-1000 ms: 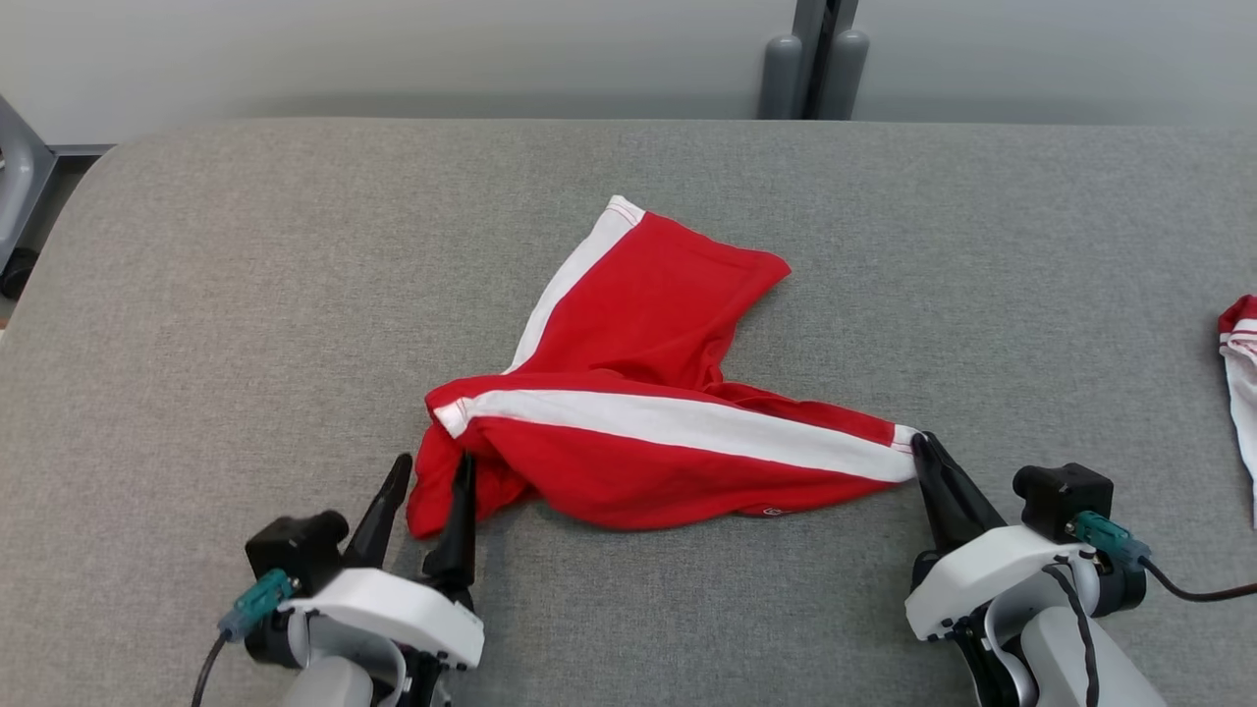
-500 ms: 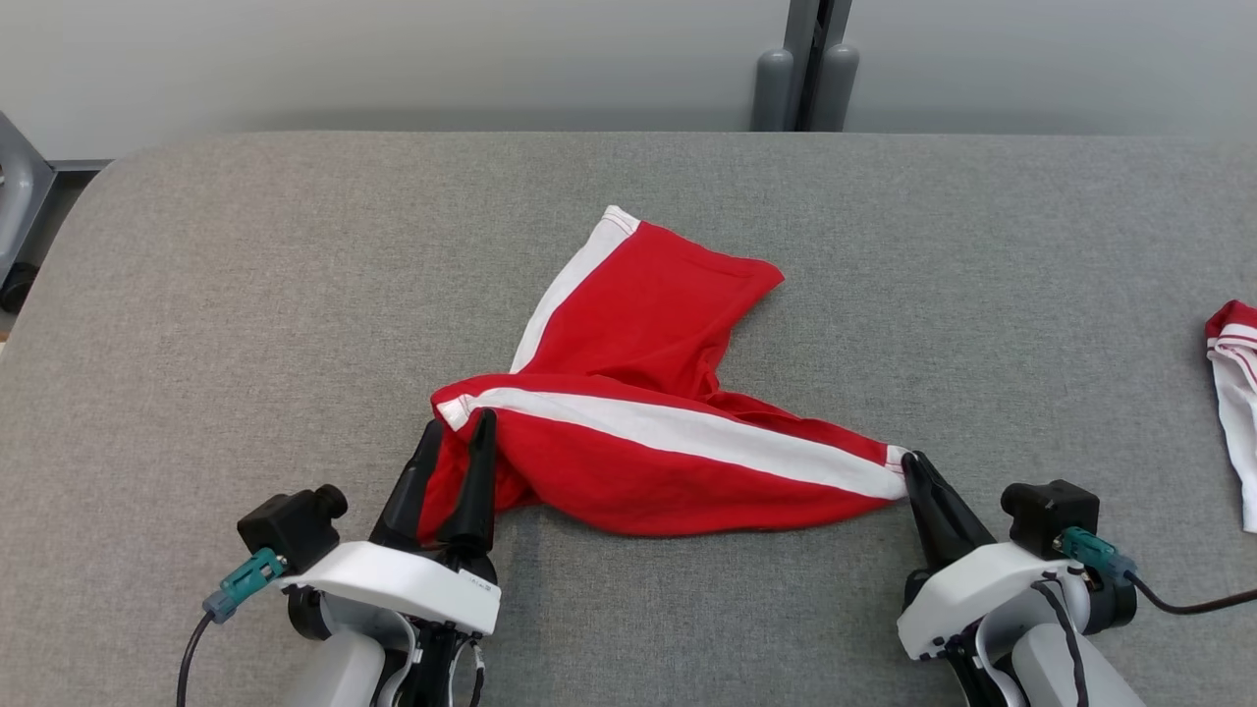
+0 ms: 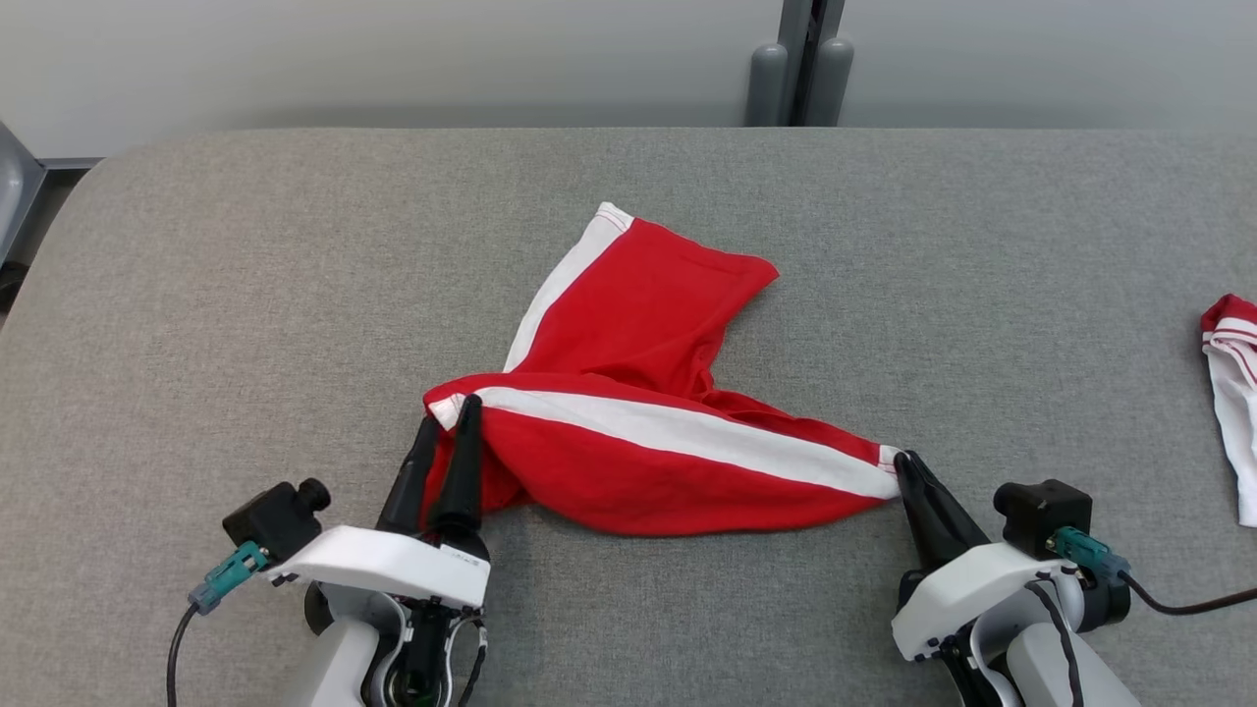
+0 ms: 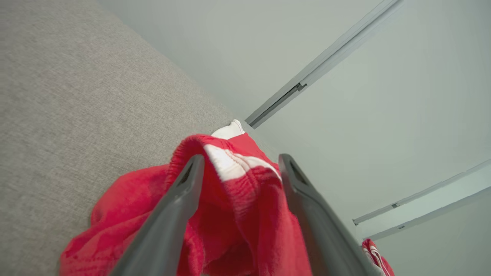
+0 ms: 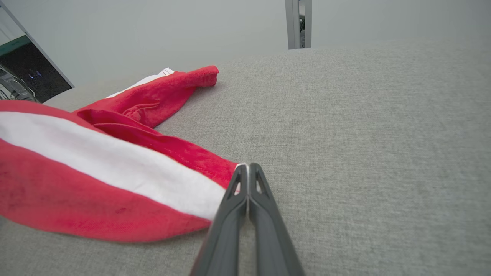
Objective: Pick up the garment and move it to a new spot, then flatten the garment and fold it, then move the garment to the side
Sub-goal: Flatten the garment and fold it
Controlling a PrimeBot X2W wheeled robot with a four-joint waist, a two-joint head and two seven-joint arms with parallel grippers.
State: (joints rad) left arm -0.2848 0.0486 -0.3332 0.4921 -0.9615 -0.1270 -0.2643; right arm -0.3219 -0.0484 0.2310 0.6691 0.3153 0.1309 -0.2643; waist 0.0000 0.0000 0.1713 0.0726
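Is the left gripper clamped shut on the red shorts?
No, the left gripper has its fingers wide apart, with a bunched corner of the red shorts lying between them.

Open tabletop around red garment; striped cloth, perhaps clothing, far right.

red-white cloth cut by right edge, garment underside hidden

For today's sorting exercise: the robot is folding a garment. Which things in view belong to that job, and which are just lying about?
In the job: garment, left gripper, right gripper, table.
Lying about: far-right cloth, posts.
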